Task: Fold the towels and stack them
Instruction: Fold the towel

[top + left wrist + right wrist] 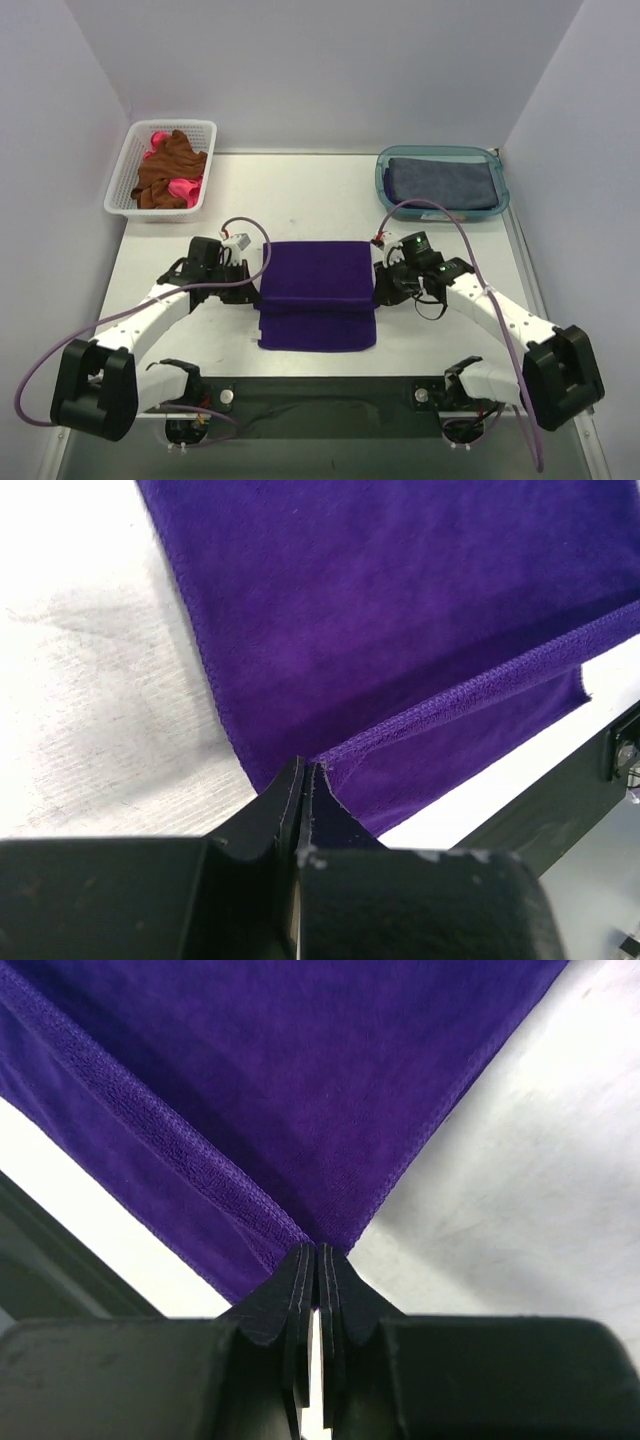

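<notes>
Presently, at the upper left of the overhead view, the white lattice basket [125, 165] holds a rust-brown towel [165, 170] bunched together with a pink towel [182, 187]. Left of centre, the left gripper [248, 274] is clenched on the left corner of the purple towel [315, 285]; its wrist view shows the fingers pressed together with the hemmed corner running into the tips. The purple towel is at frame centre, partly folded: an upper layer, its near edge held up off the table between the grippers, overlaps a lower one, whose near strip shows uncovered. Right of centre, the right gripper [384, 280] is clamped on the opposite corner of that upper layer. At the upper right, the teal tub [382, 185] contains a folded slate blue-grey towel [440, 182], well apart from the purple one.
</notes>
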Robot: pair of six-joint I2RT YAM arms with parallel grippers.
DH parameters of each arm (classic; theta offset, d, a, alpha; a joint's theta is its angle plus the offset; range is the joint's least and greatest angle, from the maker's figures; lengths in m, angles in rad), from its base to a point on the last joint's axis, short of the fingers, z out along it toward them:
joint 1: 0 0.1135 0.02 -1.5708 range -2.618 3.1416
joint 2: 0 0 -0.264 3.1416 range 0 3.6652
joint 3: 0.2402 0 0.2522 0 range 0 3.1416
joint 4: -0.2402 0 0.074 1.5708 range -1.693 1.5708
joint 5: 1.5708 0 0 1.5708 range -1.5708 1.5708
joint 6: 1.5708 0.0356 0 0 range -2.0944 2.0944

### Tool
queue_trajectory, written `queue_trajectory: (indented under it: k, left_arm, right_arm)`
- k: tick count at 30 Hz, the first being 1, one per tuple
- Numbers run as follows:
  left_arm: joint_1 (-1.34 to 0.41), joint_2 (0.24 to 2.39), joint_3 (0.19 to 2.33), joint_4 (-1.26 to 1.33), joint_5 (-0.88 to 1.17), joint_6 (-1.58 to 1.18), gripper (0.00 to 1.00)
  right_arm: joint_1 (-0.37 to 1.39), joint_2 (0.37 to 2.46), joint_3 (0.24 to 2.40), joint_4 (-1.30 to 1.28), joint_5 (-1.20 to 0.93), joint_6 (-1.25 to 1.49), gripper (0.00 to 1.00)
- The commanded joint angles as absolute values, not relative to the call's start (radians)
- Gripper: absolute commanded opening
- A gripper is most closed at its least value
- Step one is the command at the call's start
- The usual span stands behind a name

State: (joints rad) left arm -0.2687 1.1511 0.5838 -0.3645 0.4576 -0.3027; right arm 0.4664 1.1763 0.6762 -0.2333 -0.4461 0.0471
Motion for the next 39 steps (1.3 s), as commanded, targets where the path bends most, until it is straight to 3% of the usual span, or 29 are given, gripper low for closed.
queue_trajectory:
  k: [1, 12, 27, 39]
  left_arm:
    - [-0.264, 1.186, 0.589, -0.379, 0.41, -0.301, 0.0]
    - [-0.281, 1.262, 0.603, -0.422, 0.354, -0.279, 0.0]
    - [-0.281, 1.022, 0.752, -0.57, 0.345, -0.36, 0.0]
    - [-0.284, 1.048, 0.626, -0.64, 0.339, -0.466, 0.0]
  right_arm:
    - [0.46, 1.254, 0.689, -0.317, -0.448, 0.127, 0.0]
    - [0.46, 1.433, 0.724, -0.339, -0.41, 0.175, 0.0]
    - [0.459, 1.126, 0.799, -0.472, -0.314, 0.21, 0.0]
    - [0.46, 1.081, 0.652, -0.492, -0.342, 0.353, 0.0]
